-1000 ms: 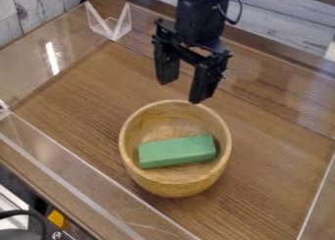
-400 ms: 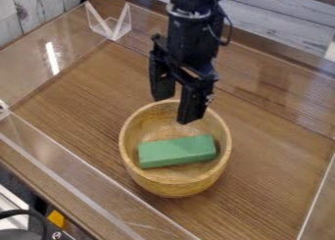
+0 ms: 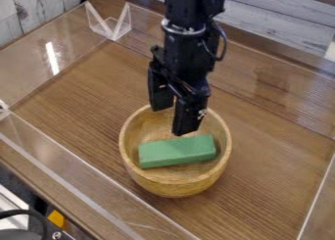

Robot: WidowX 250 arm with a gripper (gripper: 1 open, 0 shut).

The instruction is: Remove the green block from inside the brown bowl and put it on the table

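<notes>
Inside the brown bowl (image 3: 175,149) lies the green block (image 3: 177,151), seemingly stiff and light. Directly above it, the gripper (image 3: 173,109) hangs wide open, empty. Pinching across its narrow middle looks best.

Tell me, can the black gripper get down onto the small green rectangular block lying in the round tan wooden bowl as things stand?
Probably yes. The black gripper hangs open, pointing down just above the small green rectangular block, which lies uncovered in the round tan wooden bowl. Nothing sits between them; only the bowl's thick rim could crowd the fingers.
</notes>
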